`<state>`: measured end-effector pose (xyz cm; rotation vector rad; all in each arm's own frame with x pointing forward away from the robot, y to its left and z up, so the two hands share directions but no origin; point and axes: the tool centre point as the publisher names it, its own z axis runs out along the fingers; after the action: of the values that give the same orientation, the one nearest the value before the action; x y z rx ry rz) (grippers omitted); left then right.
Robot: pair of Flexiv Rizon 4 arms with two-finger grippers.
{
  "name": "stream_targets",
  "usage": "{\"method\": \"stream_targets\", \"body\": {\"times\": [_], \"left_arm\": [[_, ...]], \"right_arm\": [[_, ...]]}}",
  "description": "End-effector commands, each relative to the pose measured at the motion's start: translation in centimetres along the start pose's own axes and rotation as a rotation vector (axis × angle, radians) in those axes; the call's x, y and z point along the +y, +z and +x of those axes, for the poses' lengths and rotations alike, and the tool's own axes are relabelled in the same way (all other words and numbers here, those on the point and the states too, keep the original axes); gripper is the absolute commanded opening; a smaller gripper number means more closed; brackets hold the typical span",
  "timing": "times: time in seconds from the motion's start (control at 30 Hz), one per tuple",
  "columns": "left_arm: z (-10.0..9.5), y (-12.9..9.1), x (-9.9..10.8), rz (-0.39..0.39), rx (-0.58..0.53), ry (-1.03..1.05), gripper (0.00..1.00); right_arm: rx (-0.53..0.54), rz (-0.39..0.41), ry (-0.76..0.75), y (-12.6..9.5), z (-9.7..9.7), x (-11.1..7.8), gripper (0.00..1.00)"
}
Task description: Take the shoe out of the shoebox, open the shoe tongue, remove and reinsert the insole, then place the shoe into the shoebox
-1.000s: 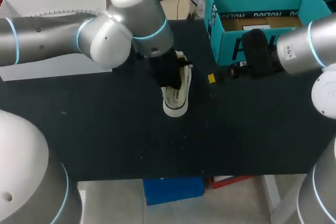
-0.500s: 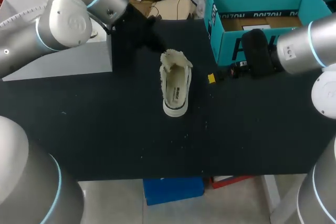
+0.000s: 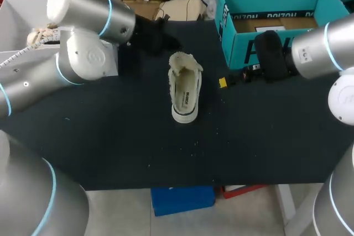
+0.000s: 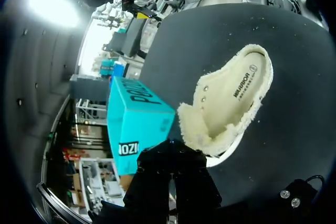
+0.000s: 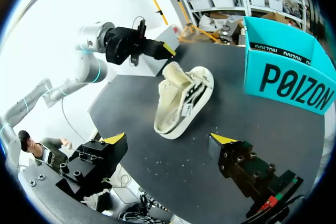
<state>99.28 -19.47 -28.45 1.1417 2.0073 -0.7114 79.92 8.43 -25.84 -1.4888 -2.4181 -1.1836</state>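
Note:
A cream shoe [image 3: 185, 89] with fleecy lining stands upright in the middle of the black table [image 3: 110, 147], its opening facing up. In the left wrist view its printed insole [image 4: 247, 80] sits inside it. The teal shoebox [image 3: 276, 15] stands open at the back right. My left gripper [image 3: 160, 32] hovers up and to the left of the shoe's opening, shut and holding nothing; it also shows in its own view [image 4: 170, 182] and from the other wrist [image 5: 167, 51]. My right gripper [image 5: 169, 140] stands wide open right of the shoe [image 5: 184, 98], in front of the shoebox [image 5: 289, 77].
A white box [image 3: 61, 59] sits at the back left of the table, behind my left arm. One yellow tip of my right gripper [image 3: 223, 83] shows between the shoe and the shoebox. Bare black table lies in front of the shoe.
My left gripper has pulled up and back to the left, away from the shoe's opening, leaving the shoe uncovered on the table. The right arm and the shoe have stayed put.

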Motion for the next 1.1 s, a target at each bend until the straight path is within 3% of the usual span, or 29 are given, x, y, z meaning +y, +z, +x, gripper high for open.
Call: {"method": "stream_targets", "body": {"times": [0.03,0.27,0.53,0.77,1.1], "left_arm": [[-0.6,2.8,0.5,0.043,0.001,0.032,0.0],[-1.3,3.6,0.7,0.104,0.113,0.153,0.0],[-1.0,3.7,-0.3,0.266,0.264,0.315,0.0],[0.7,3.9,-2.0,0.377,0.351,0.387,0.0],[3.5,4.9,-3.8,0.433,0.412,0.394,0.0]], "right_arm": [[-0.004,0.002,0.001,0.1,0.1,0.1,1.0],[-0.004,0.002,0.001,0.1,0.1,0.1,1.0],[-0.004,0.002,0.001,0.1,0.1,0.1,1.0],[-0.004,0.002,0.001,0.1,0.1,0.1,1.0],[-0.004,0.002,0.001,0.1,0.1,0.1,1.0]]}}
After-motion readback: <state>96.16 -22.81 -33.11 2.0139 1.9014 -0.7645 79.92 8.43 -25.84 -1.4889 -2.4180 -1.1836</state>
